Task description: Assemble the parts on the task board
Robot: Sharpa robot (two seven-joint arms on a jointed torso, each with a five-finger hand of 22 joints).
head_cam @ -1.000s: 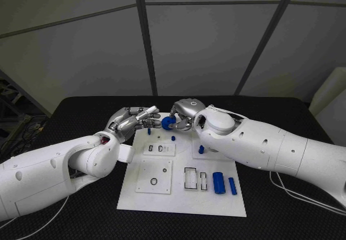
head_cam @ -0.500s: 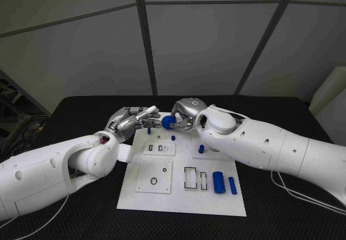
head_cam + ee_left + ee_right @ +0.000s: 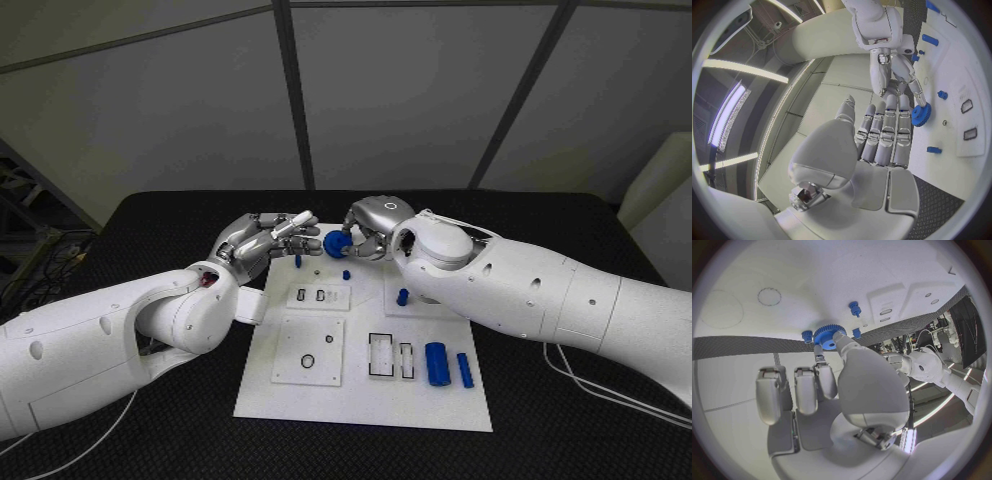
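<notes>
One blue gear sits pinched in the right robot hand, beside the empty, spread left robot hand.

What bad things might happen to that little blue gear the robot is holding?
1. The right hand pinches the blue gear only by its edge, above the far end of the task board. It might slip and fall.
2. Small blue pegs stand just below. A dropped gear could knock them.
3. The left hand hangs very near, so the hands might bump.
</notes>
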